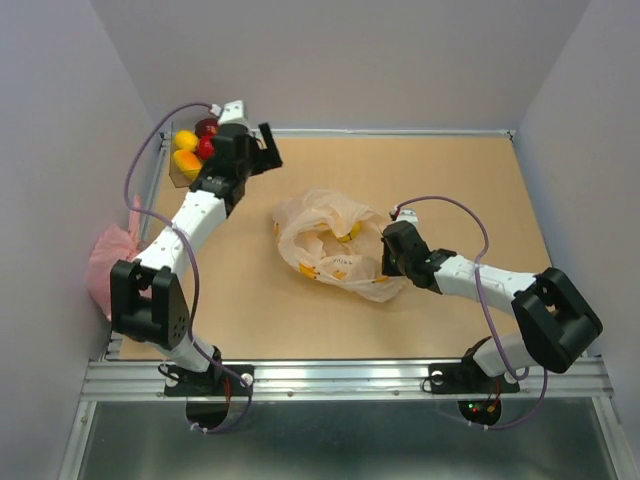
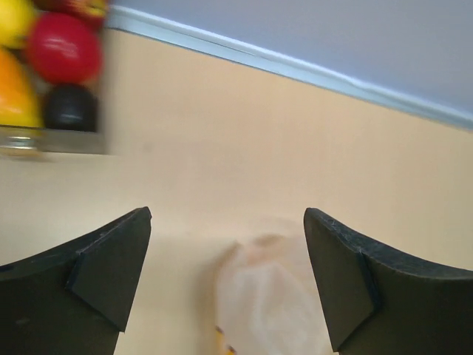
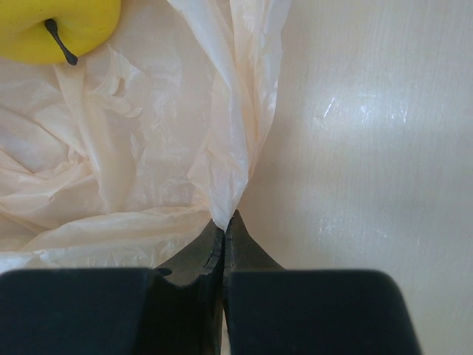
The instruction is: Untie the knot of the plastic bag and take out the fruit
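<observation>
The plastic bag (image 1: 330,240) lies crumpled at the table's middle with its mouth open; no knot shows. A yellow fruit (image 1: 348,232) lies inside it and shows as a yellow apple with a stem in the right wrist view (image 3: 59,26). My right gripper (image 1: 386,250) is shut on a fold of the bag's edge (image 3: 236,148), its tips pinching the film (image 3: 225,220). My left gripper (image 1: 266,150) is open and empty, held at the far left, above and beyond the bag (image 2: 273,296). Red, yellow and orange fruit (image 1: 195,145) sit in a container at the far left corner.
The container (image 2: 52,140) holds a red fruit (image 2: 65,48), an orange one (image 2: 15,96) and a yellow one (image 2: 15,18). A pink crinkled bag (image 1: 110,265) lies off the table's left edge. A metal rail (image 1: 400,131) lines the back edge.
</observation>
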Tool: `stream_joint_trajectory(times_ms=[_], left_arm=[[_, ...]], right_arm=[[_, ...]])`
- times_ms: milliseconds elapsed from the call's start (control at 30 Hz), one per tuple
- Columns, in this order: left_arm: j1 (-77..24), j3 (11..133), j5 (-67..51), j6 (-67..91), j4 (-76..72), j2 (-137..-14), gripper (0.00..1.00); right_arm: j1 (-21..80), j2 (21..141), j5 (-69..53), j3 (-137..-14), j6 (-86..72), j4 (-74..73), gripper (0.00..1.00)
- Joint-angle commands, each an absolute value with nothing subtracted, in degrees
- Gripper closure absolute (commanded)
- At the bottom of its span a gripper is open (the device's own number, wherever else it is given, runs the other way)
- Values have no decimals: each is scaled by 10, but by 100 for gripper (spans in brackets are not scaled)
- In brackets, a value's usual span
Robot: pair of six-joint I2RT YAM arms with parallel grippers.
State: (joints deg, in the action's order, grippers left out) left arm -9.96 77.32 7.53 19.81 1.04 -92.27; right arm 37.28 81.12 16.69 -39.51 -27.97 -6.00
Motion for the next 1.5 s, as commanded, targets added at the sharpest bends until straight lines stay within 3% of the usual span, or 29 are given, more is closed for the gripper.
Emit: stream_joint_trajectory(times_ms=[0, 200, 433, 633, 1100, 1467], left_arm=[[-215, 717, 44, 127, -4, -833, 7], [-370, 654, 3, 65, -1, -790, 12], [-465, 632, -13, 102, 18, -806, 18], [-480, 613, -5, 164, 23, -846, 21], [-478, 713, 207, 287, 34, -1008, 21], [-439, 761, 207, 350, -69, -1042, 22]], right_arm=[[379, 803, 177, -432, -275, -54, 100], [379, 801, 173, -434, -278, -54, 100], [379, 797, 170, -436, -279, -54, 99], [379, 794, 160, -432, -283, -54, 100], [379, 793, 149, -423, -294, -54, 100], [380, 780, 134, -405, -290, -54, 100]])
